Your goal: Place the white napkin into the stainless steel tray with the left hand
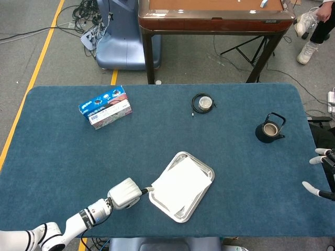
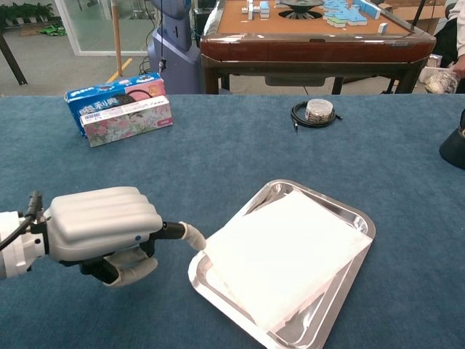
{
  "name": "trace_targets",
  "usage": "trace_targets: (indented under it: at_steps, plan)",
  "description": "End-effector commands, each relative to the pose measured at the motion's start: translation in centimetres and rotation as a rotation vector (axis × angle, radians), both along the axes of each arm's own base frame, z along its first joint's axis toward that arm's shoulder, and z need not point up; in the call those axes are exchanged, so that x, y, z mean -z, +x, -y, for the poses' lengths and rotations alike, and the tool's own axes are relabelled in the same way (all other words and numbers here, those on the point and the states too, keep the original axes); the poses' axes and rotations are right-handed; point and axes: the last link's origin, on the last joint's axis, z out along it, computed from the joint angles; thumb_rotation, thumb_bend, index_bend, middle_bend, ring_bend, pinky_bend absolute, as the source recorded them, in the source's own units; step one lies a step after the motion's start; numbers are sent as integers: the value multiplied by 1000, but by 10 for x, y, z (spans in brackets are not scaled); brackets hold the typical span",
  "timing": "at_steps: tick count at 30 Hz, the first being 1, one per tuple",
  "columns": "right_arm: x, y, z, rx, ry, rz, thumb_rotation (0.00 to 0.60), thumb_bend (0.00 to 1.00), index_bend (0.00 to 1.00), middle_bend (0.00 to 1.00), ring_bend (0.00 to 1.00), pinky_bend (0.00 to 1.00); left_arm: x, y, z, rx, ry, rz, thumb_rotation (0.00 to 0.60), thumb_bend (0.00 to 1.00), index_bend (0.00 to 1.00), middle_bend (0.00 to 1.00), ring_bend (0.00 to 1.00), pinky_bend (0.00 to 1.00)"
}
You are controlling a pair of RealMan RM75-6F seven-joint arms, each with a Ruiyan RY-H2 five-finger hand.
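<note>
A flat white napkin (image 2: 285, 253) lies in the stainless steel tray (image 2: 346, 294), one corner overhanging its rim.

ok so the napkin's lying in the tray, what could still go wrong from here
The white napkin overhangs the stainless steel tray's near-left rim, and the left hand has an extended fingertip right at that corner. Pulling away carelessly might snag the corner and drag the napkin out. A sideways nudge could also slide the light tray on the table cloth. Whether the fingertip actually touches the napkin cannot be told.
</note>
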Motion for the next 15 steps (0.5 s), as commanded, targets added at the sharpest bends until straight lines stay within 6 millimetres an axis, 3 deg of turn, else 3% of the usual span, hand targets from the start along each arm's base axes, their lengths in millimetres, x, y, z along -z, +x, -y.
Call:
trace_targets:
  at_steps: [1, 15]
  plan:
    - [-1, 0, -1, -2, -1, 2, 600, 39, 417, 268, 100, 194, 4, 1, 0, -6, -3, -7, 600, 568, 203, 910, 853, 964]
    - [-5, 3, -4, -16, -17, 20, 600, 38, 417, 267, 100, 194, 14, 6, -4, -26, -8, -11, 600, 568, 181, 910, 853, 964]
